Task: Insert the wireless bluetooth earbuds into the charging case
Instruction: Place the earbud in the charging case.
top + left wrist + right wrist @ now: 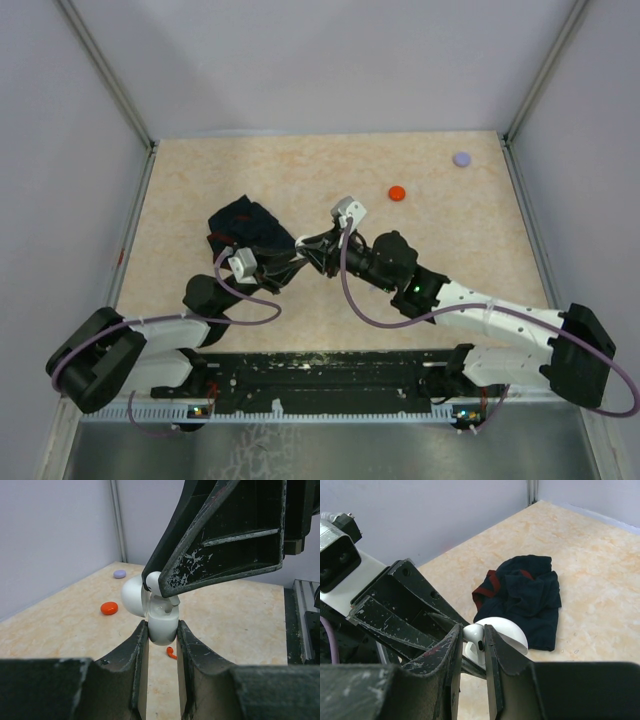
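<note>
My left gripper is shut on the base of a white charging case, held above the table with its domed lid swung open. My right gripper is shut on a white earbud and holds it at the mouth of the case, whose lid shows behind the fingers. In the left wrist view that earbud pokes from under the right fingers, touching the case's opening. A red earbud lies on the table below. From above, both grippers meet at the case.
A dark crumpled cloth with a red edge lies just left of the grippers. A red round disc and a lavender round disc sit at the back right. Grey walls enclose the table.
</note>
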